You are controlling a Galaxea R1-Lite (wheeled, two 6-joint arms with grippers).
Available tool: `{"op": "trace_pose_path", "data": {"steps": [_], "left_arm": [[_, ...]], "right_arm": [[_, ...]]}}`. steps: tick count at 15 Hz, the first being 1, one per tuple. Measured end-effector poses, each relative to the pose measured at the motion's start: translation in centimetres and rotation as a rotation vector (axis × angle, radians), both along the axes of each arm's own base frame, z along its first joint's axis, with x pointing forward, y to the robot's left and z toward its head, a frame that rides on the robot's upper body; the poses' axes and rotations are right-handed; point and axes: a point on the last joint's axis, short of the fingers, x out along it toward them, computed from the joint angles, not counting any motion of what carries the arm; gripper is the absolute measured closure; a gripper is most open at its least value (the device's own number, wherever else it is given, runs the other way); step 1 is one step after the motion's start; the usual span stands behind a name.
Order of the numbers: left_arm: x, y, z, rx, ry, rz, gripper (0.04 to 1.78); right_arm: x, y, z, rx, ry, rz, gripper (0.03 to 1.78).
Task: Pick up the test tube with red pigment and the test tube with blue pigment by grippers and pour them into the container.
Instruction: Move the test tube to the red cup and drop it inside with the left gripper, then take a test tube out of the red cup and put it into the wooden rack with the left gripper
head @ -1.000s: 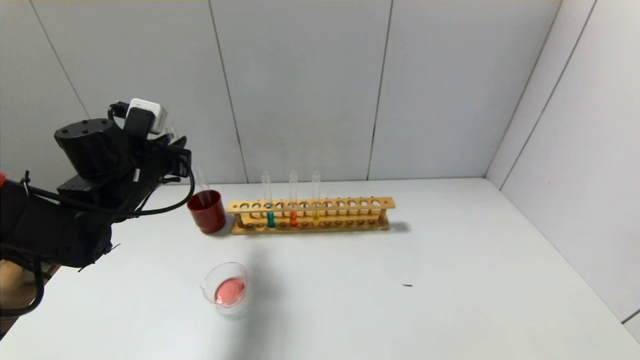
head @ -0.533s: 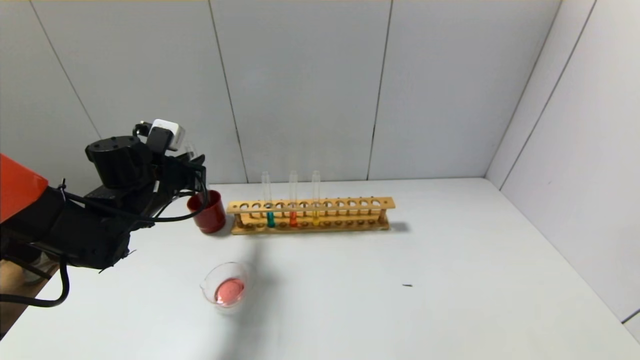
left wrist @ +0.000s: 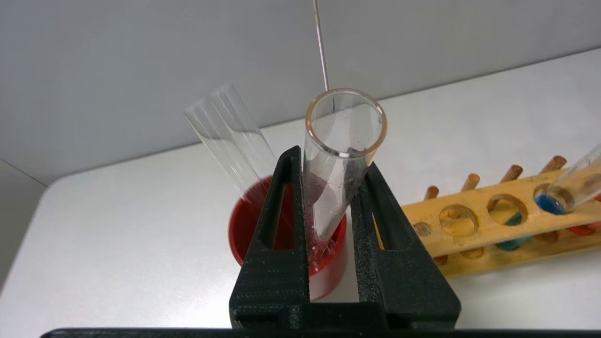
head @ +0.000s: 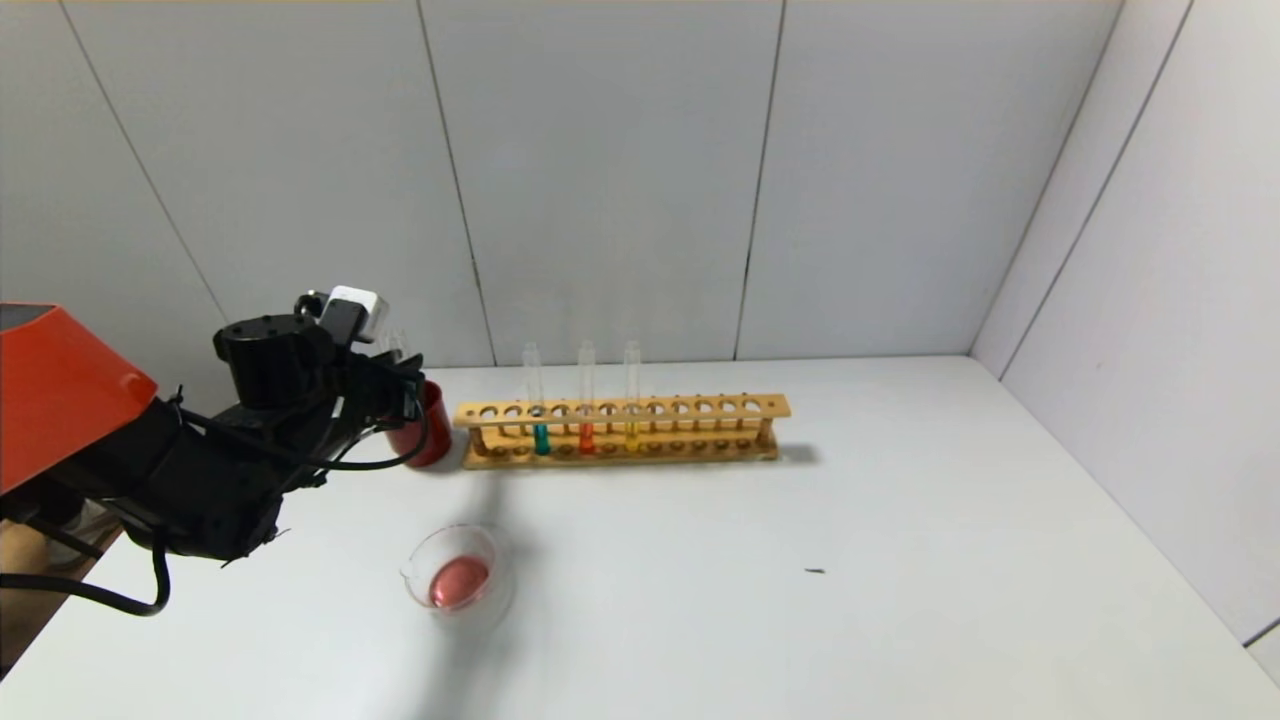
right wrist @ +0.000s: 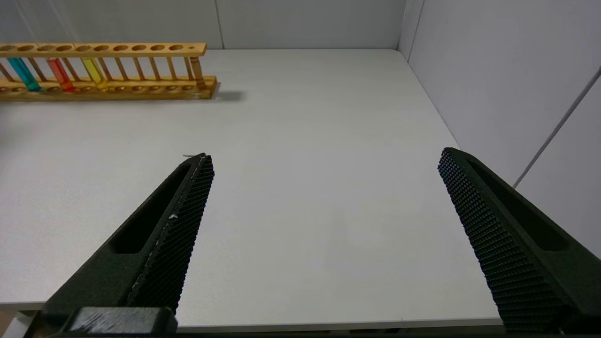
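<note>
Left claw [left wrist: 328, 188] clamps the emptied test tube [left wrist: 339, 155] over red cup [left wrist: 244, 230].

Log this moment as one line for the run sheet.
left end effector: shut on emptied tube, over red cup | right end effector: open, idle | dish: pink liquid | blue tube: racked

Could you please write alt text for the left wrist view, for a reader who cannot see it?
The left gripper clamps a nearly empty test tube over a red cup that already holds another empty tube. Beside the cup, a wooden rack stands on the white table.

Clear glass test tube [left wrist: 339, 155], matt ribbed blk plastic claw [left wrist: 328, 188] – wood rack [head: 620, 430]
</note>
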Motion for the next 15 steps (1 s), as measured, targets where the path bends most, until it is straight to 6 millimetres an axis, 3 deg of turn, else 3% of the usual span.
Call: {"op": "trace_pose_path", "data": {"steps": [4,7,9,13,15], "left_arm": [[0.2,0.0,-1.1,-0.01,0.033,-0.035,1.5],[0.7,0.0,-1.5,-0.01,0.034,-0.032,1.36],[1.0,0.3,-1.7,-0.01,0.022,-0.025,1.14],[1.3,1.0,-2.0,-0.011,0.023,-0.005,0.46],[1.2,1.1,-1.5,-0.01,0.011,-0.001,0.23]], "right_arm": [[0.0,0.0,0.0,0.0,0.0,0.0,0.06],[0.0,0.0,0.0,0.0,0.0,0.0,0.06],[0.0,0.0,0.0,0.0,0.0,0.0,0.06],[0.0,0.0,0.0,0.0,0.0,0.0,0.06],[0.0,0.0,0.0,0.0,0.0,0.0,0.06]]}}
